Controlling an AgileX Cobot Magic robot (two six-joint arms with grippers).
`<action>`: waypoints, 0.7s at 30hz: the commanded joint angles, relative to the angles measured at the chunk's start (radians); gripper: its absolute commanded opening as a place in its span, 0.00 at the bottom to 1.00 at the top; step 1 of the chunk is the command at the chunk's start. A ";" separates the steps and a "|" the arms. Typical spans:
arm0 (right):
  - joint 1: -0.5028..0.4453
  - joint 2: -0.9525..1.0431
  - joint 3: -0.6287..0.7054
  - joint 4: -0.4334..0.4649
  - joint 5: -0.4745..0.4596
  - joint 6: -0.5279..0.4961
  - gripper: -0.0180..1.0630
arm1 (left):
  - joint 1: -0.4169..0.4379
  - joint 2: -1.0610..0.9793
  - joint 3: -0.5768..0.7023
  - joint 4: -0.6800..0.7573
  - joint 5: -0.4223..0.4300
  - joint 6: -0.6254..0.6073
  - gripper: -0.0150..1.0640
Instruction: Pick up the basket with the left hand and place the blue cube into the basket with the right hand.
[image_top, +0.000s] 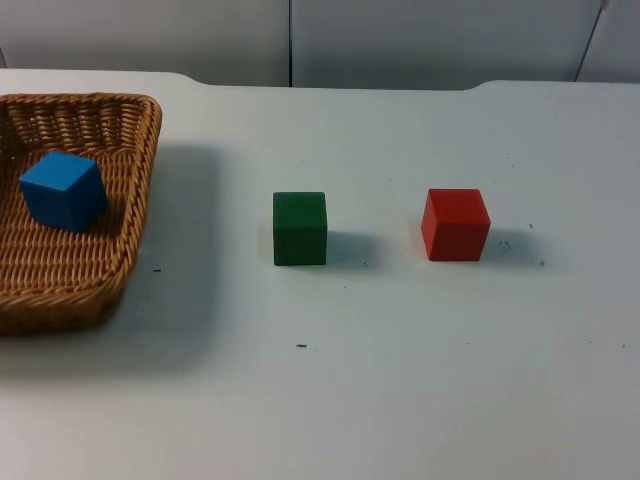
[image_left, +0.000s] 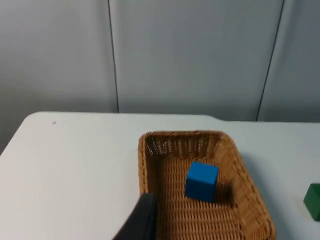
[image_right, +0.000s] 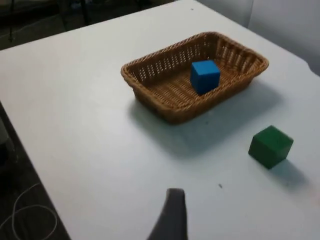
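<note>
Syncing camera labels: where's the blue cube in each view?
Top view: blue cube in the basket at the table's left edge.
Left wrist view: blue cube on the basket's floor.
Right wrist view: blue cube inside the basket.
Shared landmark: green cube beside the basket.

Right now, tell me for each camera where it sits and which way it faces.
Top view: fixed above, looking down and forward at the basket, blue cube, green cube, red cube; no arm visible.
Left wrist view: on the left arm, facing the grey wall over the basket; one black fingertip.
Right wrist view: on the right arm, looking across the table; one fingertip.
All three share basket, blue cube and green cube.
</note>
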 joint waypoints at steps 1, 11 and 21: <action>-0.001 -0.039 0.015 -0.027 0.053 0.045 0.69 | -0.006 -0.021 0.002 0.066 0.091 -0.067 0.86; -0.001 -0.247 0.069 -0.162 0.241 0.244 0.69 | 0.003 -0.021 -0.010 0.151 0.202 -0.088 0.86; -0.001 -0.364 0.069 -0.265 0.370 0.339 0.69 | 0.003 -0.021 0.023 0.208 0.225 -0.142 0.86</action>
